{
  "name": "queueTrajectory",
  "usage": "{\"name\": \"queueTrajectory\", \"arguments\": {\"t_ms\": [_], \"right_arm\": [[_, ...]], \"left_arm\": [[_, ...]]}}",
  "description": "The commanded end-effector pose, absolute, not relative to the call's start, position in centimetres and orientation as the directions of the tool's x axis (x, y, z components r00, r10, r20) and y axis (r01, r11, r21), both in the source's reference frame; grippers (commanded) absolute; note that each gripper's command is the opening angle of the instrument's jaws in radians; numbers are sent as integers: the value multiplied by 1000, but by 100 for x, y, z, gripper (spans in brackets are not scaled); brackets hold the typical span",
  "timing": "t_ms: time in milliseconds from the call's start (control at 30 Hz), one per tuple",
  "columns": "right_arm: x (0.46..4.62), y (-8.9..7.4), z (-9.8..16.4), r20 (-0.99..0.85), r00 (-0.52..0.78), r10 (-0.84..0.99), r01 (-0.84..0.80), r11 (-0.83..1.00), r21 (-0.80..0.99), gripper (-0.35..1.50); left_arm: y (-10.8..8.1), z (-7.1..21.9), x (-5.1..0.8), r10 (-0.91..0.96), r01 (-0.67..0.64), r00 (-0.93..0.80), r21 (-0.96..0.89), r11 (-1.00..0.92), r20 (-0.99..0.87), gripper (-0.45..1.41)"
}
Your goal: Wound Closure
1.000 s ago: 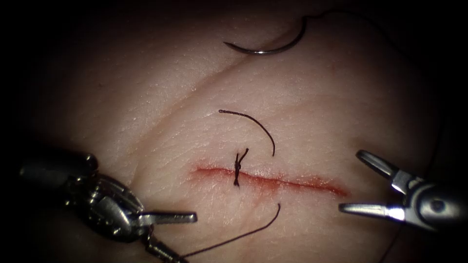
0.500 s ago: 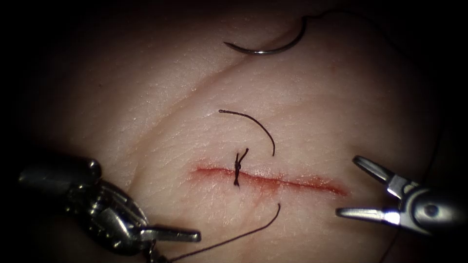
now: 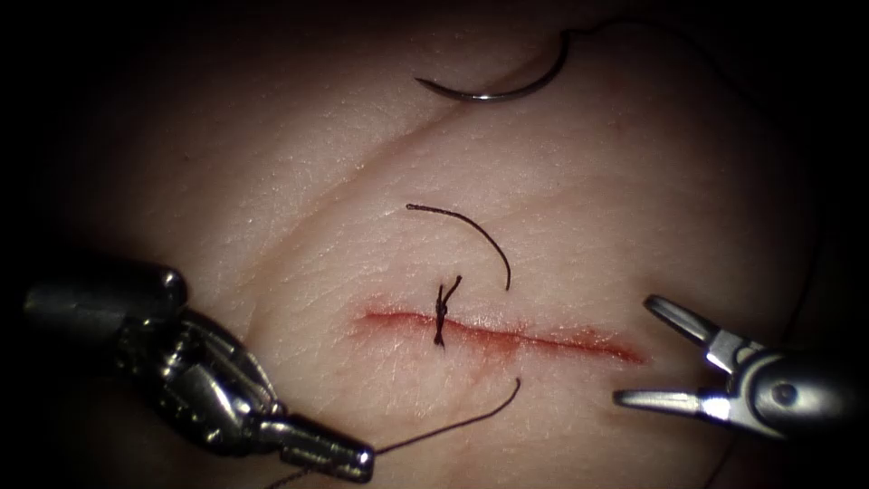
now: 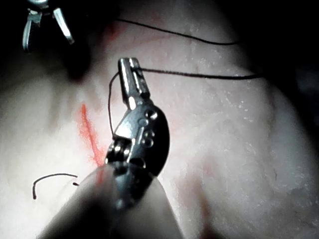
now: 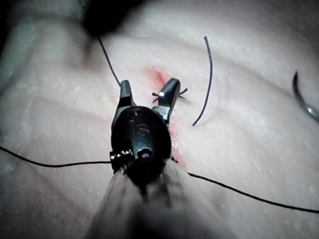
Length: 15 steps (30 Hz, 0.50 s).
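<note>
The cut [image 3: 507,337] runs across the tissue [image 3: 299,235], rimmed with red fluid, with one tied knot [image 3: 441,313] on its left half. My left tool [image 3: 355,456] sits below and left of the cut's left end, jaws shut on the thread [image 3: 453,424], whose free end curls up near the cut. The left wrist view shows that grip [image 4: 128,67] at the jaw tips. My right tool [image 3: 635,350] stands open at the cut's right end and holds nothing. The needle [image 3: 493,91] lies free on the tissue far above the cut.
A loose curved piece of cut thread [image 3: 471,231] lies on the tissue just above the knot. A long strand [image 5: 239,191] crosses under my right tool's shaft. A skin crease [image 3: 362,167] runs diagonally toward the needle.
My left tool's jaws went from open to shut on the thread and swung down to the right. My right tool drifted slightly left and down, staying open.
</note>
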State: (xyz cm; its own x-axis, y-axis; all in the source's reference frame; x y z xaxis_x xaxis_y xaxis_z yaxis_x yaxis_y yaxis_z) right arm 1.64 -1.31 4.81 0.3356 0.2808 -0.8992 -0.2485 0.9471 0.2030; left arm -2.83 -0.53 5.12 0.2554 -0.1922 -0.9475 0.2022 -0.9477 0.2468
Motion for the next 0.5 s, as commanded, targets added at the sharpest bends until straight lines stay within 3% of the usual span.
{"name": "queueTrajectory", "arguments": {"t_ms": [33,500], "right_arm": [[173,-136,483,-901,330,280,-239,949,207,126],[191,-149,464,-902,363,236,-141,970,197,125]], "left_arm": [[-56,518,-289,-192,200,252,246,-948,-948,-45],[-40,528,-327,-196,205,227,243,-948,-954,-45]]}}
